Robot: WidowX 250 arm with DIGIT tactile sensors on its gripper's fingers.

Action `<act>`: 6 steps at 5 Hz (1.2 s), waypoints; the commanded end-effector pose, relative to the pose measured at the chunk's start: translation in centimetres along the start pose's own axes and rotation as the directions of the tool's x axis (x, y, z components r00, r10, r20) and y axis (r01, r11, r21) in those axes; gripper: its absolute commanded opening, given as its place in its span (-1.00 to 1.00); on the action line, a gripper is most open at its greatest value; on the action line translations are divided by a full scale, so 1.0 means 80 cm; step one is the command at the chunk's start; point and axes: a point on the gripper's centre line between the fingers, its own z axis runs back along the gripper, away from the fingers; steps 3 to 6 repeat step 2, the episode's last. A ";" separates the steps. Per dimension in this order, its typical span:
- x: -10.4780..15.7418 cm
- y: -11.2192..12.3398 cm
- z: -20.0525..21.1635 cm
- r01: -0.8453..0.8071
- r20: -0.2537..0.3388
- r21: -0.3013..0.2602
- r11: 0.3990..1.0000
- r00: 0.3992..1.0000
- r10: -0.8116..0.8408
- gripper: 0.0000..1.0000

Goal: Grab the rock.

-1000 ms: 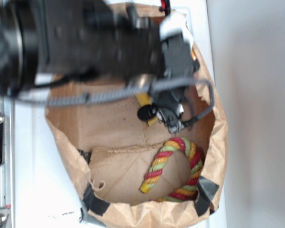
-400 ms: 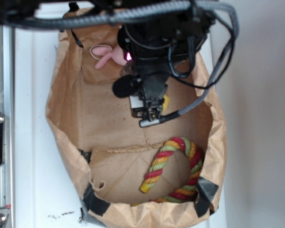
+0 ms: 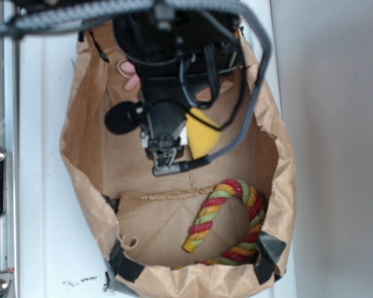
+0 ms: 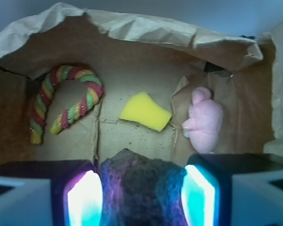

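Lift step under way: pincer [image 4: 140, 197] gripping the rock [image 4: 140, 181] inside the brown paper bag [image 4: 141, 28], lit fingers [image 4: 84, 200] one each side of the lump. Next move, by judgement: keep both pads bearing on the rough sides, and lift further straight up clear of the bag wall without snagging the paper.

Pincer state: fingers apart about the width of the rock, hugging its flanks in the wrist view; clamped on it, though the close view is glare-washed at the pads. Nothing else between the fingers.

Rock location: bottom centre of wrist view, dark speckled lump held off the bag floor, nearest the camera, just short of the yellow sponge wedge [image 4: 145, 111]. Hidden under the arm in the exterior view, only pincer [image 3: 165, 162] and cabling visible there.

Other stuff in bag: pink plush toy [image 4: 203, 120] right of the wedge, apart from it; striped rope toy [image 4: 66, 101] curled at left, well apart from the rock. In the exterior view, wedge [image 3: 202, 138] peeking out beside the wrist, rope [image 3: 227, 217] toward the lower end of the bag. Bag lying on white desk [image 3: 43, 205]
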 end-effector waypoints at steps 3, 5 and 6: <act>0.015 -0.014 0.014 0.012 0.145 0.027 1.000 0.989 -0.016 -1.00; 0.015 -0.014 0.014 0.012 0.145 0.027 1.000 0.989 -0.016 -1.00; 0.015 -0.014 0.014 0.012 0.145 0.027 1.000 0.989 -0.016 -1.00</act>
